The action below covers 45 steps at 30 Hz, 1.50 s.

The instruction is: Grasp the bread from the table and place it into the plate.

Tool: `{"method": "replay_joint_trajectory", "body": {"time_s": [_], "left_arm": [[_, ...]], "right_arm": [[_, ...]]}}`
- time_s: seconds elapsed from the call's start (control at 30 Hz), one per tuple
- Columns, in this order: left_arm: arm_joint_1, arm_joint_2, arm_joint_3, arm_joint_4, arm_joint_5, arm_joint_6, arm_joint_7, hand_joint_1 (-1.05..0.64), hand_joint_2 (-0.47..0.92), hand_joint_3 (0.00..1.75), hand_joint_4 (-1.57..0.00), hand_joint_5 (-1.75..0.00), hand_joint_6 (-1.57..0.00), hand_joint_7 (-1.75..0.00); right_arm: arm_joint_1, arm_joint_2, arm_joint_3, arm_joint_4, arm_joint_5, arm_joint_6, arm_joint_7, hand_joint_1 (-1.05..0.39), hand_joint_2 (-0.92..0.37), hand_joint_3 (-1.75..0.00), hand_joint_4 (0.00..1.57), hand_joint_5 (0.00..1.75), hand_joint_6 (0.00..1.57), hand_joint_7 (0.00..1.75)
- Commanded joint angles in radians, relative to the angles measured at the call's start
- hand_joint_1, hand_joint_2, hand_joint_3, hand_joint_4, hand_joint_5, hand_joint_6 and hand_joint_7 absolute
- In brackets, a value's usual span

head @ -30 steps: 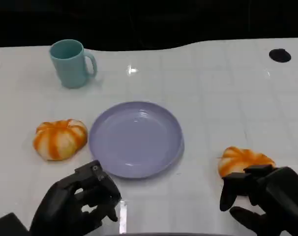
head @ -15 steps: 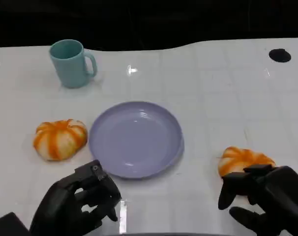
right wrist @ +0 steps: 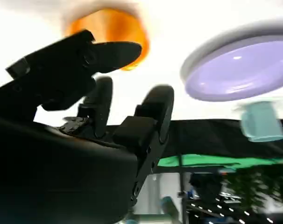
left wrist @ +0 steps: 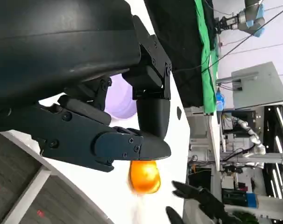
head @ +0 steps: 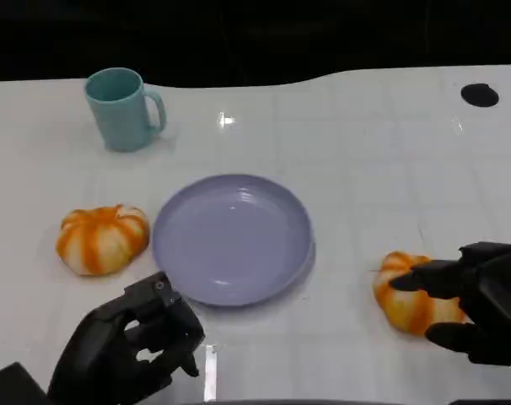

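An orange-and-white striped bread (head: 411, 297) lies on the white table to the right of the lavender plate (head: 232, 238). My right hand (head: 473, 302) is at this bread's right side, one finger over its top and another below it, fingers apart, nothing gripped. In the right wrist view the bread (right wrist: 109, 30) sits just past the fingertips (right wrist: 120, 49), with the plate (right wrist: 239, 70) beyond. A second striped bread (head: 103, 239) lies left of the plate. My left hand (head: 131, 353) hovers near the front edge, loosely curled and holding nothing. The left wrist view shows the right-side bread (left wrist: 144, 176) and the plate (left wrist: 119, 95).
A teal mug (head: 123, 108) stands at the back left, well away from the plate. A dark round hole (head: 479, 94) marks the table's far right. The table's back edge meets a black backdrop.
My right hand has pulled to the right and spread its fingers wider, so more of the right-side bread shows. The left hand, plate and left bread have stayed put.
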Motion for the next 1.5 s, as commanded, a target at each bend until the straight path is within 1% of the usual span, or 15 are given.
{"method": "replay_joint_trajectory", "body": {"time_s": [0.03, 0.13, 0.27, 0.47, 0.73, 0.8, 0.93, 1.17, 1.27, 1.3, 1.37, 1.4, 1.43, 1.47, 1.5], "left_arm": [[0.002, 0.009, 0.004, 0.004, -0.006, -0.006, -0.002, -0.57, 0.92, 0.3, -0.66, -1.75, -0.6, -1.51], [0.003, 0.008, 0.002, 0.001, -0.004, 0.0, 0.002, -0.57, 0.92, 0.3, -0.66, -1.75, -0.6, -1.51], [0.002, 0.006, 0.001, -0.001, -0.003, 0.004, 0.004, -0.57, 0.92, 0.31, -0.65, -1.75, -0.6, -1.51], [0.004, 0.002, -0.004, -0.005, 0.005, 0.003, 0.011, -0.57, 0.92, 0.31, -0.65, -1.75, -0.6, -1.51], [0.014, -0.003, -0.008, -0.026, 0.004, 0.014, 0.018, -0.58, 0.92, 0.3, -0.66, -1.75, -0.6, -1.51], [0.015, -0.003, -0.008, -0.03, 0.005, 0.017, 0.019, -0.58, 0.92, 0.3, -0.66, -1.75, -0.6, -1.51], [0.016, -0.004, -0.007, -0.029, -0.001, 0.014, 0.014, -0.58, 0.92, 0.29, -0.65, -1.75, -0.6, -1.51], [0.016, -0.003, -0.007, -0.033, -0.003, 0.017, 0.012, -0.57, 0.92, 0.3, -0.65, -1.75, -0.6, -1.5], [0.016, -0.002, -0.008, -0.034, -0.001, 0.015, 0.011, -0.57, 0.92, 0.3, -0.65, -1.75, -0.6, -1.5], [0.016, -0.002, -0.008, -0.034, 0.0, 0.014, 0.012, -0.57, 0.92, 0.3, -0.66, -1.75, -0.6, -1.5], [0.018, -0.004, -0.009, -0.038, 0.0, 0.017, 0.014, -0.56, 0.92, 0.3, -0.66, -1.75, -0.6, -1.5], [0.018, -0.004, -0.009, -0.039, 0.0, 0.019, 0.015, -0.56, 0.92, 0.3, -0.66, -1.75, -0.6, -1.5], [0.018, -0.005, -0.009, -0.039, -0.002, 0.021, 0.015, -0.56, 0.92, 0.3, -0.66, -1.75, -0.6, -1.5], [0.019, -0.005, -0.009, -0.04, -0.002, 0.023, 0.016, -0.56, 0.92, 0.3, -0.66, -1.75, -0.6, -1.5], [0.019, -0.005, -0.009, -0.042, -0.001, 0.025, 0.017, -0.57, 0.92, 0.29, -0.65, -1.75, -0.6, -1.5]], "right_arm": [[0.015, -0.018, -0.019, -0.091, -0.037, 0.076, 0.086, -0.54, -0.86, 0.0, 0.27, 0.24, 0.34, 0.0], [0.013, -0.013, -0.011, -0.117, -0.074, 0.113, 0.118, -0.59, -0.86, 0.0, 0.21, 0.22, 0.29, 0.0], [-0.005, -0.012, 0.012, -0.119, -0.137, 0.147, 0.153, -0.66, -0.86, 0.0, 0.19, 0.22, 0.28, 0.0], [-0.05, -0.013, 0.053, -0.058, -0.194, 0.165, 0.176, -0.69, -0.86, 0.0, 0.17, 0.23, 0.24, 0.0], [-0.14, -0.003, 0.115, 0.12, -0.201, 0.169, 0.153, -0.67, -0.87, 0.0, 0.15, 0.25, 0.26, 0.01], [-0.15, -0.004, 0.124, 0.138, -0.2, 0.17, 0.145, -0.67, -0.87, 0.0, 0.15, 0.26, 0.26, 0.01], [-0.218, 0.013, 0.177, 0.272, -0.205, 0.169, 0.105, -0.68, -0.88, 0.0, 0.17, 0.27, 0.26, 0.01], [-0.306, 0.028, 0.26, 0.447, -0.224, 0.184, 0.047, -0.7, -0.9, -0.01, 0.19, 0.28, 0.27, 0.01], [-0.342, 0.038, 0.289, 0.524, -0.217, 0.174, 0.01, -0.7, -0.92, -0.01, 0.22, 0.28, 0.3, 0.02], [-0.352, 0.043, 0.297, 0.548, -0.213, 0.17, -0.005, -0.68, -0.92, -0.01, 0.23, 0.28, 0.31, 0.02], [-0.369, 0.058, 0.305, 0.598, -0.198, 0.16, -0.061, -0.62, -0.92, -0.01, 0.33, 0.28, 0.39, 0.04], [-0.376, 0.065, 0.307, 0.622, -0.189, 0.153, -0.095, -0.56, -0.92, -0.01, 0.43, 0.26, 0.45, 0.04], [-0.381, 0.074, 0.297, 0.655, -0.16, 0.119, -0.16, -0.44, -0.91, -0.01, 0.63, 0.31, 0.58, 0.07], [-0.386, 0.083, 0.286, 0.692, -0.126, 0.077, -0.226, -0.33, -0.9, -0.01, 0.77, 0.5, 0.73, 0.08], [-0.393, 0.087, 0.279, 0.725, -0.099, 0.04, -0.28, -0.23, -0.9, -0.01, 0.84, 0.87, 0.92, 0.1]]}}
